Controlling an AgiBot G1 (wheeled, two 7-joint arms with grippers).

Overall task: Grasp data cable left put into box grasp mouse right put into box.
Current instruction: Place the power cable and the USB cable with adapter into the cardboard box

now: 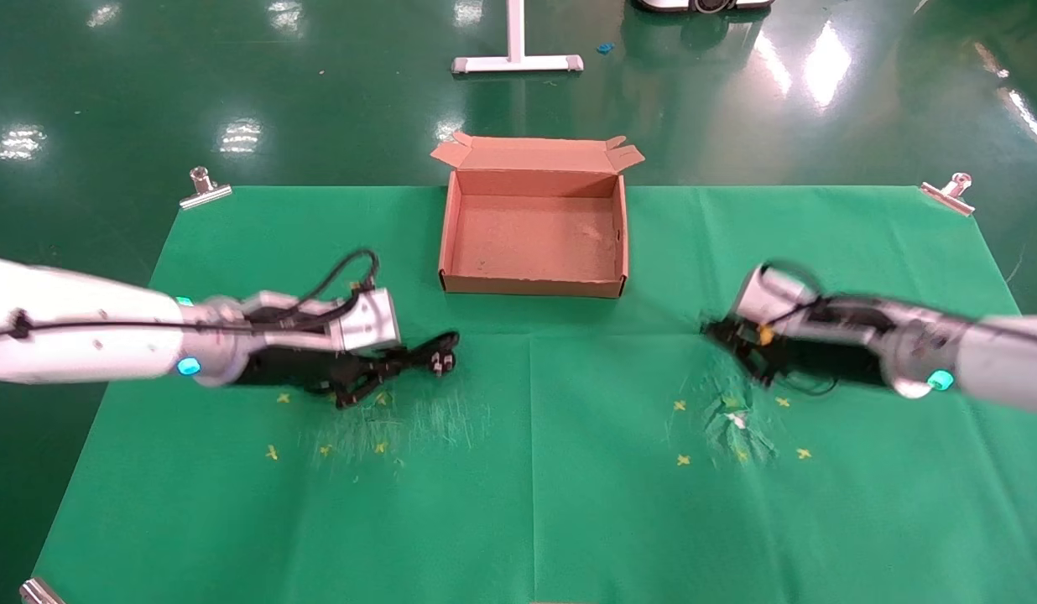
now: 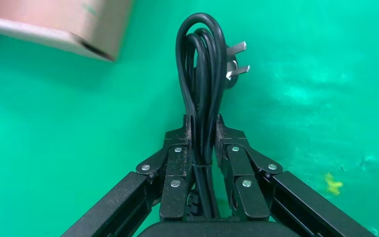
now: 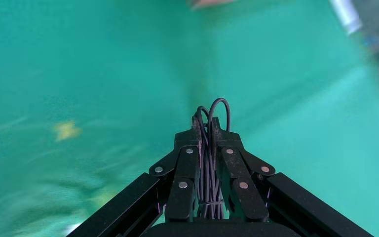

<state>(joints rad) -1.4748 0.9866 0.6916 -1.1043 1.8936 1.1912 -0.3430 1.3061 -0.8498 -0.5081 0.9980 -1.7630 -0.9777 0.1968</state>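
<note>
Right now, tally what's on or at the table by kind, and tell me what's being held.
Boxes: 1, the box
Cables: 1, the cable, held in the left gripper
Mouse cords: 1, the mouse cord, held in the right gripper
Clips: 3
Total: 6

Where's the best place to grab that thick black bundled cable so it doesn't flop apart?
Around the middle of the thick black bundled power cable, squeezing all strands flat together from both sides, away from the chunky plug end with metal prongs. The left gripper does just that, shut across the bundle's narrow width. The bundle is long and flat, so a mid-grip likely keeps it together.
</note>
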